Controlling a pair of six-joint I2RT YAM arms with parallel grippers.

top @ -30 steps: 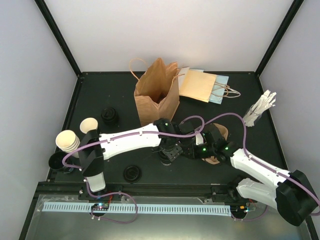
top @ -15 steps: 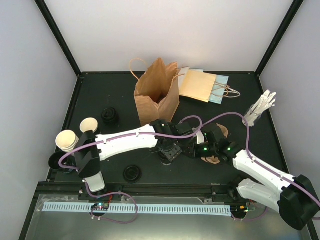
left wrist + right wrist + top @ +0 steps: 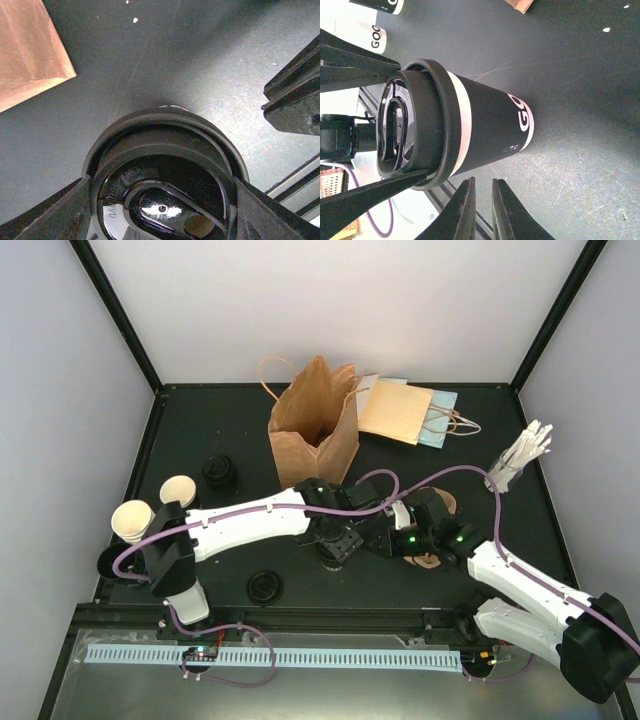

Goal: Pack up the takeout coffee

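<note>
Spare lid (image 3: 264, 587): lies flat at about 7 o'clock on the worktop (image 3: 200, 430), near the arm bases and well apart from the cup being worked on. It is probably there for a cup that has no lid yet.
Paper cup (image 3: 485, 125): stands upright near the middle of the worktop, black sleeve round its side, within reach of both arms.
Black lid (image 3: 162, 200): sits on that cup's rim, sip-hole side up. Whether it is fully pressed home cannot be told.
Left hand (image 3: 335, 543): reaches down over the cup with its fingers set wide and pressed against opposite edges of the black lid. It has hold of the lid alone. The grip from above suits pushing the lid onto the rim.
Right hand (image 3: 483, 181): waits at the cup's 3 o'clock, just beside the sleeve and apparently not touching it, fingers almost together with nothing between them. It is probably there to steady the cup.
Pulp carrier (image 3: 441, 505): at 3 o'clock of the cup, mostly hidden under the right arm.
Second paper cup (image 3: 178, 490): at the 9 o'clock edge, open and without a lid, next to a stack of paper cups (image 3: 133, 521).
Another cup, lid (image 3: 219, 471) on: stands just beyond the second cup.
Brown paper bag (image 3: 312, 430): stands at 12 o'clock of the cup being worked on, mouth open upward, ready to be filled.
Flat bags (image 3: 398, 410): lie at 1 o'clock, unused.
Stage: lidding another cup, with nothing packed so far.
</note>
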